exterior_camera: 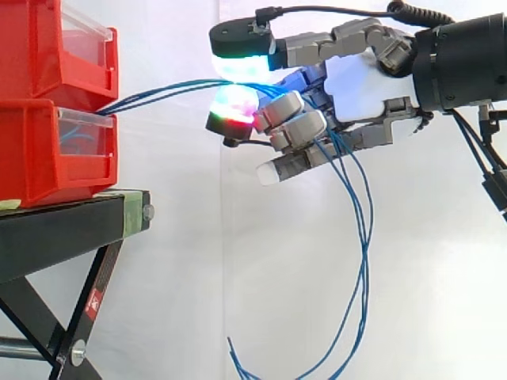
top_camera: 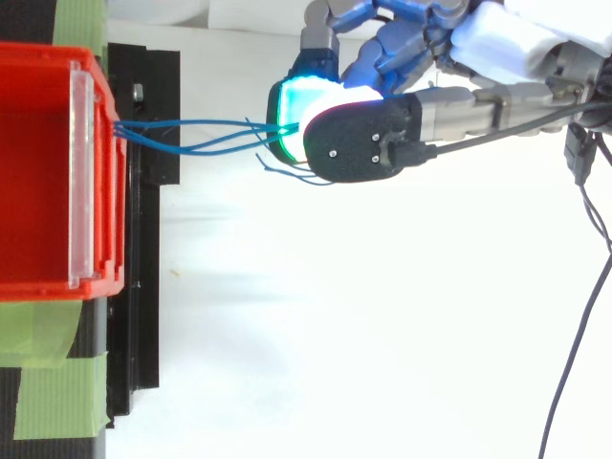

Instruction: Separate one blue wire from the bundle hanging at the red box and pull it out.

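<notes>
White curtain cloth is seen behind the work in the side view, and a white floor beneath it in the top view. The hand [exterior_camera: 360,83] is reached in level from the right, with its fingers curled and two glowing fingertips [exterior_camera: 238,67] closed against each other, a cyan-white pad above and a red-green pad below. The blue wires [exterior_camera: 158,89] are pinched between these pads; how many strands are actually held cannot be told. Only from the side is it seen that more strands are passed through the curled fingers and hang below the palm in long loops, with their loose ends curled up near the bottom edge. From above, the hand [top_camera: 497,43] is seen from its back, with a black cap over the upper pad; the blue wires [top_camera: 191,134] are shown fanned slightly apart, with short ends sticking out just beside the pads. The strands are stretched nearly level leftward to the red bins. In the side view two are stacked, and the wires are seen to come out between the upper bin [exterior_camera: 32,47] and the lower bin [exterior_camera: 32,150], at its clear front panel [exterior_camera: 83,119]. The bins are carried on the black stand [exterior_camera: 63,226]. Green tape [top_camera: 57,392] is seen on the stand from above.
</notes>
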You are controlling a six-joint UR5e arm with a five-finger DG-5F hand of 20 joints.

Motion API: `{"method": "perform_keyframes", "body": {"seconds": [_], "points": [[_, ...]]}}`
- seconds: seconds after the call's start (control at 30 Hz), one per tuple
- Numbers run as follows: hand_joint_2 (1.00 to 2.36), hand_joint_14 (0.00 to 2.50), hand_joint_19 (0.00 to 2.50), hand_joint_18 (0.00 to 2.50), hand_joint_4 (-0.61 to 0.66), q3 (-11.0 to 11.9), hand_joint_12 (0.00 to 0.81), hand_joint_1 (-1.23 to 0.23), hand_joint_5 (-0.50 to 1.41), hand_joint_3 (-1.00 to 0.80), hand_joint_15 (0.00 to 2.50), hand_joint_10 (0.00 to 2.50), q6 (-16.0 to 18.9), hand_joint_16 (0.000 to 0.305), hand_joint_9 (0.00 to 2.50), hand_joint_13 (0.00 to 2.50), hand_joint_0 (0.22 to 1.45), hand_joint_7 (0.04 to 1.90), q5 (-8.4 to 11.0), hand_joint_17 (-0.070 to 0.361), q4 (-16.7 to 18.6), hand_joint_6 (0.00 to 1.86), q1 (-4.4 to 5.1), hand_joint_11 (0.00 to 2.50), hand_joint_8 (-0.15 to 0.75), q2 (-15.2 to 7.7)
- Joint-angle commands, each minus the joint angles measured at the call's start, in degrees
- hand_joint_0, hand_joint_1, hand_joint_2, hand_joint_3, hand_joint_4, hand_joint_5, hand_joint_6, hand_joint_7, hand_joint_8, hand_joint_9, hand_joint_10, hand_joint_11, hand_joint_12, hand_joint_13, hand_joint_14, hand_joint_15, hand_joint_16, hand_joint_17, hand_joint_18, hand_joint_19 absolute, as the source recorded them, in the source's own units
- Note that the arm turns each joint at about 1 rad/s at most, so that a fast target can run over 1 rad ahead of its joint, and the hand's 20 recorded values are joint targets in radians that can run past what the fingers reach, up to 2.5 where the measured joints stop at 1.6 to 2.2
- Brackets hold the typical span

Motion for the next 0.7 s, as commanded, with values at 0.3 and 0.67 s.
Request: {"method": "perform_keyframes", "body": {"seconds": [0.3, 0.67], "points": [[1.03, 0.58, 0.58, 0.6, 0.25, 0.0, 0.379, -1.04, -0.28, -0.23, 1.72, 0.41, 0.0, 0.046, 0.61, 0.92, 0.62, 1.31, 0.0, 0.103, 0.2, 0.86, 0.0, 1.83, 0.325, 0.0], [1.01, 0.62, 0.6, 0.57, 0.26, 0.0, 0.371, -0.99, -0.28, -0.4, 1.72, 0.39, 0.0, 0.046, 0.6, 0.9, 0.62, 1.26, -0.09, 0.102, 0.2, 0.85, 0.0, 1.8, 0.333, 0.0]]}}
